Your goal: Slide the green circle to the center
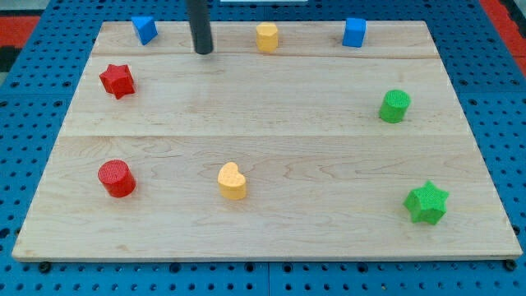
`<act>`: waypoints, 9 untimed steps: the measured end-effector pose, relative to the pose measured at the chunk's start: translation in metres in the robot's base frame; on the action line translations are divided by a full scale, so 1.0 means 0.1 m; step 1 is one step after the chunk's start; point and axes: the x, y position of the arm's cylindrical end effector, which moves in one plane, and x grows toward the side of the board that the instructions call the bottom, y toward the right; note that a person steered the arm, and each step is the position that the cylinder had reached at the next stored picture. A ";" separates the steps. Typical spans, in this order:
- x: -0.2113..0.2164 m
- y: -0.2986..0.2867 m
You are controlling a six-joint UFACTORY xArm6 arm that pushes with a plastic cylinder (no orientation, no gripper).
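Eight small blocks sit on a pale wooden board [271, 99] that rests on a blue pegboard surface [33, 90]. My tip [202, 51] stands near the view's top edge, left of centre, touching no block; it is a bare rod end, so it has hold of nothing. Closest to it are a blue block [145, 30] at the view's upper left (its exact shape is hard to make out) and a yellow cylinder-like block [266, 37] to the tip's right, both apart from it. A blue cube [354, 32] stands farther right along the top edge. The green circle [394, 106] lies at the view's right side, a little above mid-height, well apart from my tip. Below it, near the lower right corner, is a green star [426, 202]. On the left side a red star [117, 80] sits above a red circle [116, 178]. A yellow heart [232, 181] lies in the lower middle.
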 end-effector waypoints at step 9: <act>1.56 3.56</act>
